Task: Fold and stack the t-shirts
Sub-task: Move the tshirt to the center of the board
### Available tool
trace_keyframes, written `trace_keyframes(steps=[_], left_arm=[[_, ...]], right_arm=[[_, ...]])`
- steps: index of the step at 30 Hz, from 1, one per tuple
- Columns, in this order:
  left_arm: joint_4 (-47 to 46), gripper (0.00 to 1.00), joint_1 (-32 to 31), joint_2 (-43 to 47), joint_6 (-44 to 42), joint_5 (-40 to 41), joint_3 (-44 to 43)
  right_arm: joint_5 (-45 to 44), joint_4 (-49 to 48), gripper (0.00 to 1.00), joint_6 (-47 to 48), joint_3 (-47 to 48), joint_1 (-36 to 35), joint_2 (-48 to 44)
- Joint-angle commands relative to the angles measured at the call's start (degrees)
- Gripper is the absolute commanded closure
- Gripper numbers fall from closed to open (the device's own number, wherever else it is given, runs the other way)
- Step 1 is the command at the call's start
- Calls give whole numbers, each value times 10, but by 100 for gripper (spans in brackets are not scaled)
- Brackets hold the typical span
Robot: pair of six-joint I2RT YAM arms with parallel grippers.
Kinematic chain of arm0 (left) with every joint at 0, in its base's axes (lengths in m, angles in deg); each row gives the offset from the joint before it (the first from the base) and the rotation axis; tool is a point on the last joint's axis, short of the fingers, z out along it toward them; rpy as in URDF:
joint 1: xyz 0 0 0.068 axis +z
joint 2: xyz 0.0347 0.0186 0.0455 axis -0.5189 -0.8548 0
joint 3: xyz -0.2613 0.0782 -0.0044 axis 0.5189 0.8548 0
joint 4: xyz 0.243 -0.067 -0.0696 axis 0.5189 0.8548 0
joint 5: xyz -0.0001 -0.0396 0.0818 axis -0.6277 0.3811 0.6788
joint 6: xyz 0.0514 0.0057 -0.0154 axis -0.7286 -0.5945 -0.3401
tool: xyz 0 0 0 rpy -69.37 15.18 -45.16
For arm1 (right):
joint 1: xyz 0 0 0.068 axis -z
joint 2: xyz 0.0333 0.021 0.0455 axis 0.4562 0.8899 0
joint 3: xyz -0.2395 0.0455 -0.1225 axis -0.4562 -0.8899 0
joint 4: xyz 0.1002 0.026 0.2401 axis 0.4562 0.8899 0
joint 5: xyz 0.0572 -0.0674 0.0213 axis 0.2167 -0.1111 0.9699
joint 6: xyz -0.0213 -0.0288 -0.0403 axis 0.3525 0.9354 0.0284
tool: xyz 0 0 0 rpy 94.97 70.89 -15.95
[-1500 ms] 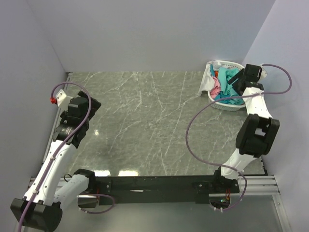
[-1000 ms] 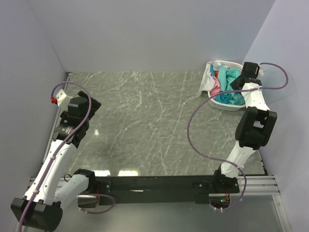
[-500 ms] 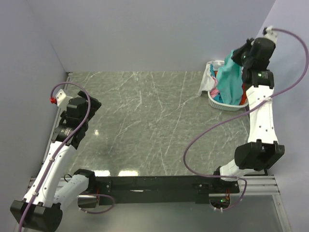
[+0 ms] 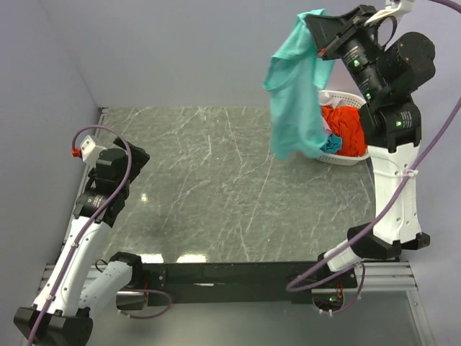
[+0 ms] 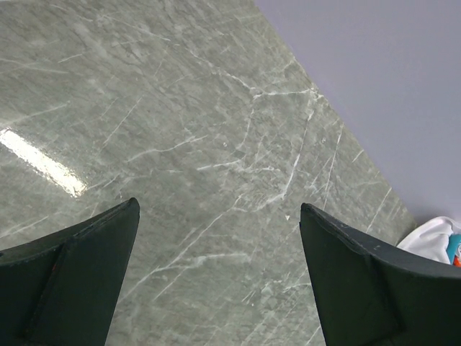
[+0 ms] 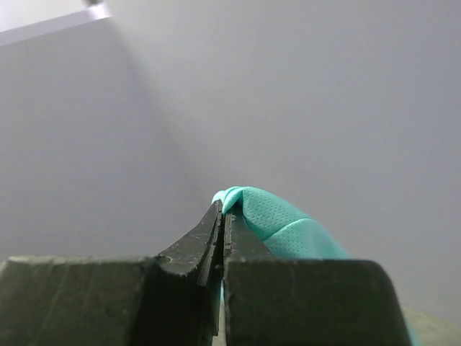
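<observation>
Since half a second ago the right arm has swung up high, and the teal t-shirt has come out of the basket with it. From the top view, the right hand is pressed together on the top edge of that shirt, high above the far right corner of the desk. The shirt hangs loose in the air just left of the basket and covers part of its near rim. An orange-red t-shirt lies uncovered inside the basket, with a scrap of blue cloth beside it. The left hand sits at the left edge of the desk, well apart from all the shirts.

From the left wrist, the left hand has its two fingers standing wide apart with nothing between them, only bare marbled desk below. A bit of white cloth shows at the lower right corner.

From the right wrist, the right hand is clamped tight on a bunched fold of the teal t-shirt, which pokes out past the fingertips against the plain wall.
</observation>
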Motion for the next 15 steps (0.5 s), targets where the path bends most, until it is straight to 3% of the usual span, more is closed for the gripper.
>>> trace_keyframes(steps=[1,7,10,13,15], left_arm=[[3,1,3,9,6,4,-15],[29,0,3,8,10,2,-25],[58,1,3,14,20,10,-22],[73,1,3,31,31,12,-7],[73,1,3,38,32,3,9]], right_arm=[[56,-54,100,-4,37,-56,-5],[55,-63,100,15,39,-141,4],[8,-71,100,17,-72,-141,-31],[-77,-118,100,6,-336,-131,-109],[-102,-138,100,-12,-432,-113,-130]])
